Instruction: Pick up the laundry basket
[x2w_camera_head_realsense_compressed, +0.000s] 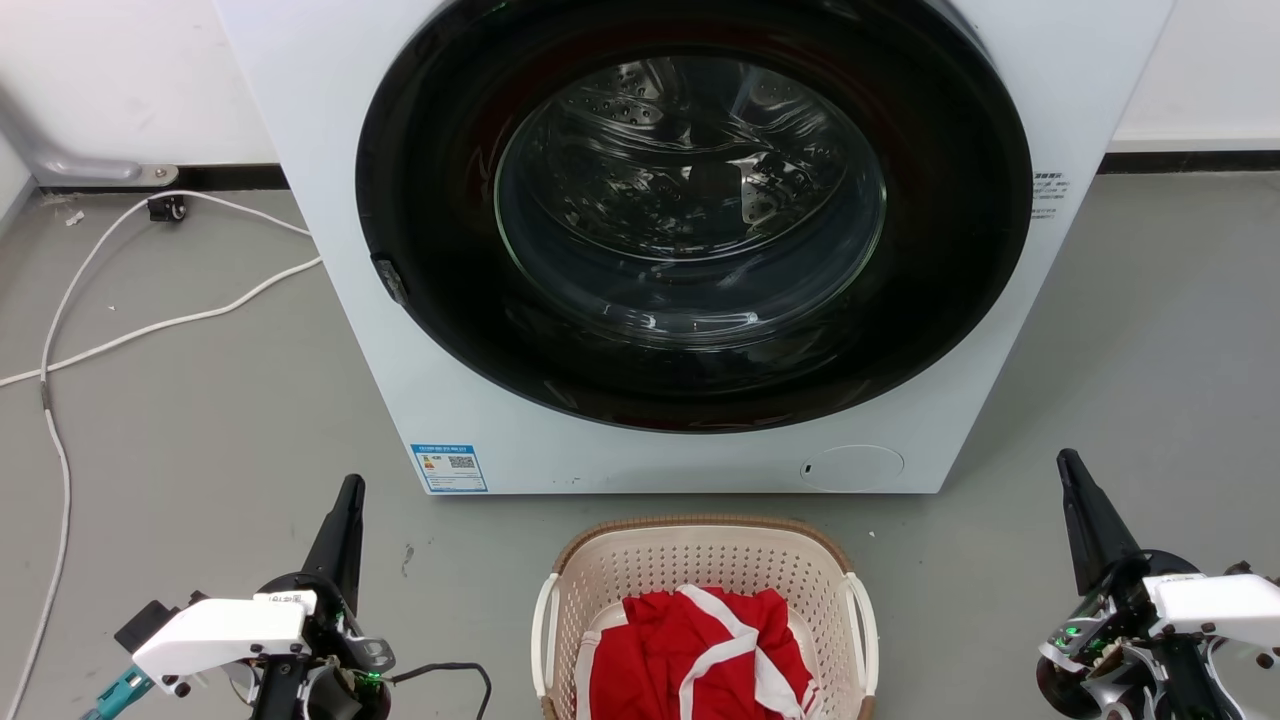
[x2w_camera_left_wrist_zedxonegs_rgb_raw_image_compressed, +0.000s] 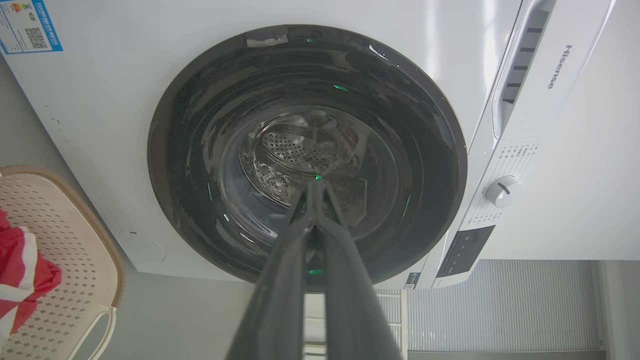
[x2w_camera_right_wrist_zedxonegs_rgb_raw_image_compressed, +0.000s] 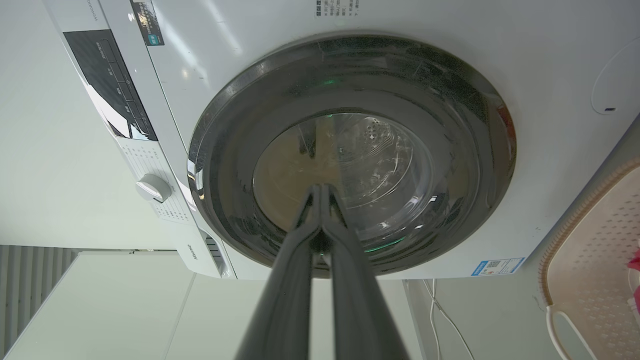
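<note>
Cream plastic with a brown woven-look rim: the laundry basket (x2w_camera_head_realsense_compressed: 700, 562) sits on the grey floor (x2w_camera_head_realsense_compressed: 200, 440), just in front of the washing machine (x2w_camera_head_realsense_compressed: 640, 462), with a red and white garment (x2w_camera_head_realsense_compressed: 680, 655) heaped inside. The left claw (x2w_camera_head_realsense_compressed: 351, 492) and right claw (x2w_camera_head_realsense_compressed: 1070, 472) flank it, both well apart from the basket. Each has its long dark fingers pressed together, tips meeting, holding nothing.

Head view: high, tilted forward and down, washing machine (x2w_camera_head_realsense_compressed: 1060, 100) front close ahead of left gripper (x2w_camera_head_realsense_compressed: 351, 485) and right gripper (x2w_camera_head_realsense_compressed: 1067, 460), laundry basket (x2w_camera_head_realsense_compressed: 700, 560) between them.
Wrist views, 2: low, rolled sideways, each sighting up along its own fingers (x2w_camera_left_wrist_zedxonegs_rgb_raw_image_compressed: 300, 280) at the round door (x2w_camera_left_wrist_zedxonegs_rgb_raw_image_compressed: 190, 150), near; basket corner at frame edge.
All 3 views share door and basket.
</note>
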